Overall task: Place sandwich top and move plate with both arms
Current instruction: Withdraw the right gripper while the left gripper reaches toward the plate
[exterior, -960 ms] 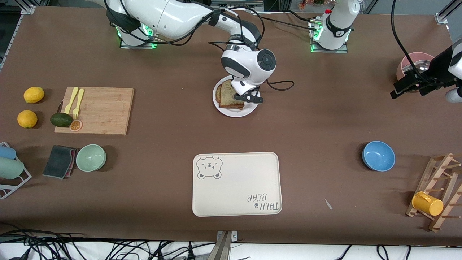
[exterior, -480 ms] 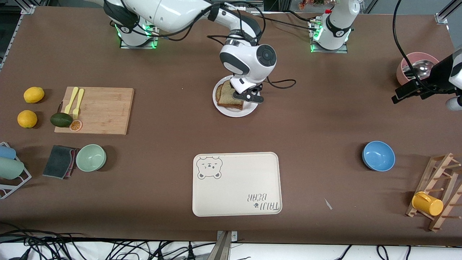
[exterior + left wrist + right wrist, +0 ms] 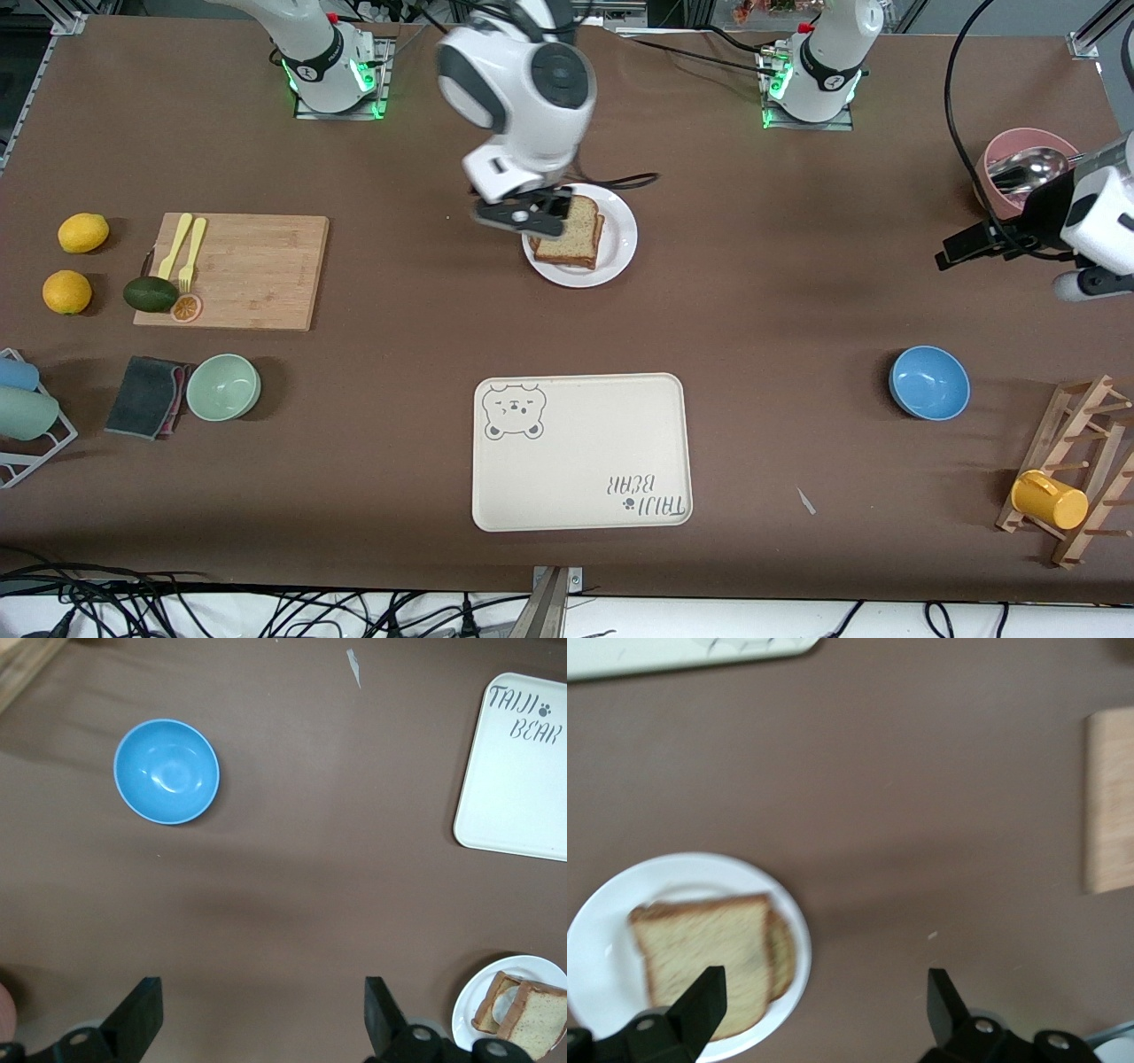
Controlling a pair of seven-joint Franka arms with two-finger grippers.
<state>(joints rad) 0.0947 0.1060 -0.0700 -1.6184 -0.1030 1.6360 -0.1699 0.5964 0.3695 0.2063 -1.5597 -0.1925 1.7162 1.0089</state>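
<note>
The white plate (image 3: 620, 239) sits mid-table, nearer the arms' bases than the tray. On it the sandwich top (image 3: 571, 232), a speckled light-brown slice, lies flat on a lower slice that peeks out at one edge. My right gripper (image 3: 516, 215) hangs open and empty over the plate's rim toward the right arm's end. In the right wrist view the sandwich top (image 3: 709, 957) and plate (image 3: 602, 930) lie beside one finger, and the right gripper (image 3: 824, 983) has bare table between its fingers. My left gripper (image 3: 961, 248) is open over bare table near the pink bowl; in its own view it (image 3: 261, 988) holds nothing.
A cream bear-print tray (image 3: 580, 452) lies nearer the camera than the plate. A blue bowl (image 3: 928, 382), a pink bowl (image 3: 1019, 159) and a wooden rack with a yellow mug (image 3: 1050, 501) are at the left arm's end. A cutting board (image 3: 248, 270), fruit and a green bowl (image 3: 223, 386) are at the right arm's end.
The right gripper opened, let go of the bread slice, rose and swung off toward the right arm's end. The slice now rests on the sandwich. The left gripper drifted slightly toward the table's middle.
</note>
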